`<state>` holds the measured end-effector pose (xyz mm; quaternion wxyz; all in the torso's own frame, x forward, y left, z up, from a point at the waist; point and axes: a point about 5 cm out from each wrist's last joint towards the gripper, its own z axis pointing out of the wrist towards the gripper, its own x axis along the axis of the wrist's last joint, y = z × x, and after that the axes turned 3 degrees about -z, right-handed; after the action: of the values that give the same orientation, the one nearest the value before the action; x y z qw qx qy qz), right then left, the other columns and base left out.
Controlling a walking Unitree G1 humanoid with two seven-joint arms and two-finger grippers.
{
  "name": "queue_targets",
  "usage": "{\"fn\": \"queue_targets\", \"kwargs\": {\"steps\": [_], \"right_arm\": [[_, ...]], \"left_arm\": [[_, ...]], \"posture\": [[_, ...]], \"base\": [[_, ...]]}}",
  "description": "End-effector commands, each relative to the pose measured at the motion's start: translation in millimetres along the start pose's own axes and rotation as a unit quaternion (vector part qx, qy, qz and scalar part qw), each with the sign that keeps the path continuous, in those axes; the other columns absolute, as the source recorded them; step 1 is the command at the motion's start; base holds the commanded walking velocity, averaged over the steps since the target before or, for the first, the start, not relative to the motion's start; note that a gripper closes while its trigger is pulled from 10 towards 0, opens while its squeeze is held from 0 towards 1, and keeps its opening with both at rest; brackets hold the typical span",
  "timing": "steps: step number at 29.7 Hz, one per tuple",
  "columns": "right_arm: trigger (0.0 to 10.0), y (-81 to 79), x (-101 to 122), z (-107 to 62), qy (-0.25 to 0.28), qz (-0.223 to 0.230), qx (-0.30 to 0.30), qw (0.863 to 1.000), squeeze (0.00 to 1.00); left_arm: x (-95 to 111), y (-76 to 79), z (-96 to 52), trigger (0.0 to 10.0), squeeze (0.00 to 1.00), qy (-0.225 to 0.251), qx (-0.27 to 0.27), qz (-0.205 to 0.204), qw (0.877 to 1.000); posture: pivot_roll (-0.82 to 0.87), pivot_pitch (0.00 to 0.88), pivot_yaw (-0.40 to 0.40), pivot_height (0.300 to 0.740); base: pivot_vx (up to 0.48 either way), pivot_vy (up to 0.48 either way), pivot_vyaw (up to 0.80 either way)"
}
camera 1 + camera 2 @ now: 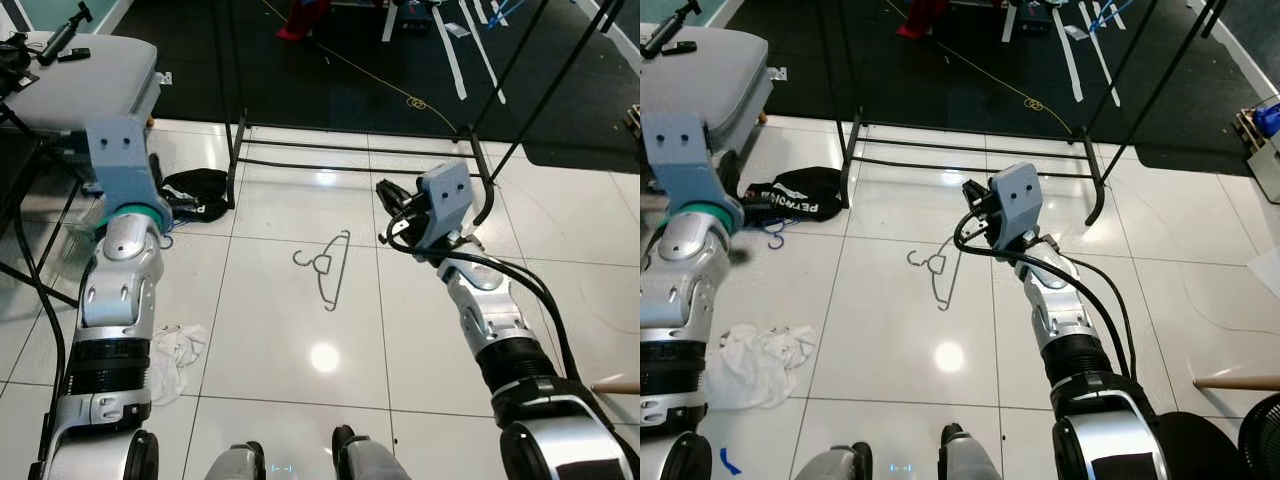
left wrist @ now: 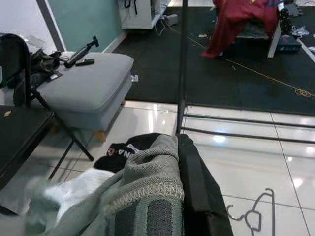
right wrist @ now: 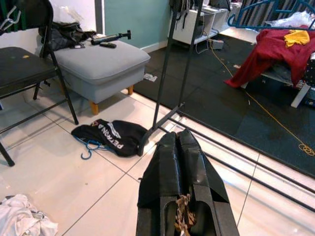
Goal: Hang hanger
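Observation:
A thin wire hanger (image 1: 326,270) lies flat on the white tiled floor in front of me, also in the left wrist view (image 2: 256,216). My right gripper (image 1: 386,192) hovers above the floor just right of the hanger and apart from it. Its fingers (image 3: 178,147) are pressed together, shut on nothing. The black clothes rack (image 1: 350,152) stands beyond the hanger, its base bars on the tiles and its poles rising out of view. My left gripper (image 2: 184,172) is raised at the left, shut, with grey knitted fabric (image 2: 147,191) against one finger.
A black garment (image 1: 196,190) and a blue hanger (image 3: 89,147) lie on the floor at the left. A grey ottoman (image 1: 80,80) and a black folding chair (image 3: 19,69) stand behind them. A white cloth (image 1: 176,355) lies by my left leg. A dark mat (image 1: 350,60) starts past the rack.

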<state>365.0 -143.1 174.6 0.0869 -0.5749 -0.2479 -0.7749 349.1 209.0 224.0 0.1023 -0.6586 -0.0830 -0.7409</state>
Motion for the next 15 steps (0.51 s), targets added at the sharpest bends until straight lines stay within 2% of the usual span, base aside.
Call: {"fn": "queue_targets", "kwargs": {"steps": [1,3,8,9,10,11,13,14,15], "right_arm": [[0.0,-1.5,-2.8,-2.5,-0.002,-0.001,0.000,1.000,0.00],[0.0,-3.3,-2.2,-1.4,0.002,0.003,0.001,1.000,0.00],[0.2,-8.9,-3.9,-1.7,0.006,0.021,0.000,1.000,0.00],[3.5,-10.4,-4.9,-2.4,0.007,0.026,-0.001,1.000,0.00],[3.5,-10.4,-4.9,-2.4,0.007,0.026,-0.001,1.000,0.00],[5.7,-11.7,-6.0,-3.3,0.007,0.030,-0.003,1.000,0.00],[5.7,-11.7,-6.0,-3.3,0.007,0.030,-0.003,1.000,0.00],[10.0,-12.9,-7.2,-4.2,0.006,0.035,-0.006,0.999,0.00],[10.0,-12.9,-7.2,-4.2,0.006,0.035,-0.006,0.999,0.00]], "left_arm": [[-1.2,0.9,-1.3,10.0,0.00,0.002,-0.003,0.007,1.000],[-3.5,8.8,-2.4,10.0,0.00,-0.002,-0.028,0.014,1.000],[-7.8,16.0,-3.3,10.0,0.00,-0.008,-0.046,0.028,0.998],[-8.4,16.4,-3.1,10.0,0.00,-0.007,-0.046,0.030,0.998],[-8.4,16.4,-3.1,10.0,0.00,-0.007,-0.046,0.030,0.998],[-8.7,16.9,-3.0,10.0,0.00,-0.008,-0.050,0.026,0.998],[-8.7,16.9,-3.0,10.0,0.00,-0.008,-0.050,0.026,0.998],[-8.9,18.1,-3.0,10.0,0.00,-0.009,-0.059,0.018,0.998],[-8.9,18.1,-3.0,10.0,0.00,-0.009,-0.059,0.018,0.998]], "posture": [[0.01,0.128,0.017,0.740],[0.01,0.129,0.016,0.740],[0.01,0.130,0.014,0.740],[0.01,0.130,0.015,0.740],[0.01,0.130,0.015,0.740],[0.01,0.130,0.015,0.740],[0.01,0.130,0.015,0.740],[0.01,0.130,0.016,0.740],[0.01,0.130,0.016,0.740]], "base": [[0.000,0.000,0.00],[0.000,0.000,0.00],[0.000,0.000,0.00],[0.000,0.000,0.00],[0.000,0.000,0.00],[0.000,0.000,0.00],[0.000,0.000,0.00],[0.000,0.000,0.00],[0.000,0.000,0.00]]}}
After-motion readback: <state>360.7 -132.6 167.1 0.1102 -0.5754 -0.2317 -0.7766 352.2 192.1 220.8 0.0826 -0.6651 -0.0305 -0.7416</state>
